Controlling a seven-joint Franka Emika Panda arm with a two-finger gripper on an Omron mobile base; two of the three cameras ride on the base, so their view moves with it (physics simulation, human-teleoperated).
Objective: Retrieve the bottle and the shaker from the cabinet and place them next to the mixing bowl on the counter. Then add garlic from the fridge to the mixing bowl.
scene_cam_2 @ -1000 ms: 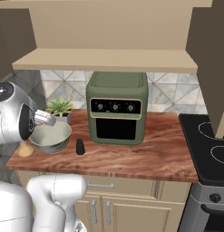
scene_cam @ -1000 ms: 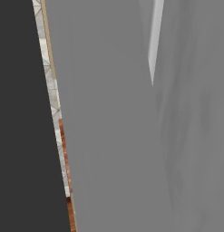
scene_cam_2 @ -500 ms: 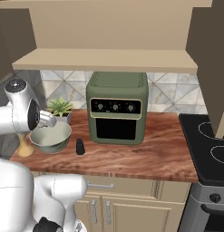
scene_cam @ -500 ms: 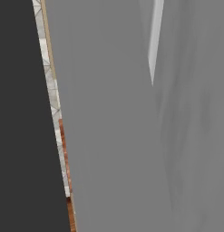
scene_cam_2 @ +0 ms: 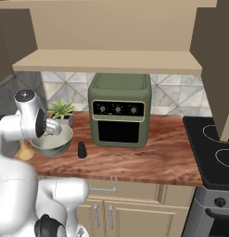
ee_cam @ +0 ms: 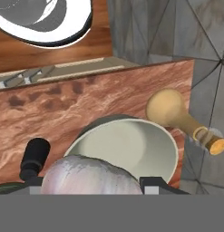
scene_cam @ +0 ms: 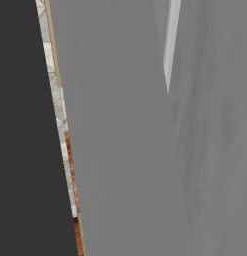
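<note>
A pale garlic bulb (ee_cam: 86,176) sits between my fingertips, with my gripper (ee_cam: 93,183) shut on it just above the near rim of the mixing bowl (ee_cam: 131,145). From the right base view the gripper (scene_cam_2: 54,127) hangs over the pale green bowl (scene_cam_2: 53,144) on the wooden counter. The black shaker (scene_cam_2: 81,149) stands right of the bowl, also seen as a dark shaker (ee_cam: 35,158). The tan gourd-shaped bottle (scene_cam_2: 26,151) stands at the bowl's left, and this bottle (ee_cam: 179,113) is on the right side in the hand view.
A green countertop oven (scene_cam_2: 119,111) stands mid-counter, with a potted plant (scene_cam_2: 62,110) behind the bowl. A stove (scene_cam_2: 215,148) is at the right and an open shelf (scene_cam_2: 111,62) above. A flat grey panel (scene_cam: 160,150) stands close before the left base camera.
The hand has swung a little to the right and now sits over the bowl. The garlic stays held. Bowl, shaker and bottle have not moved.
</note>
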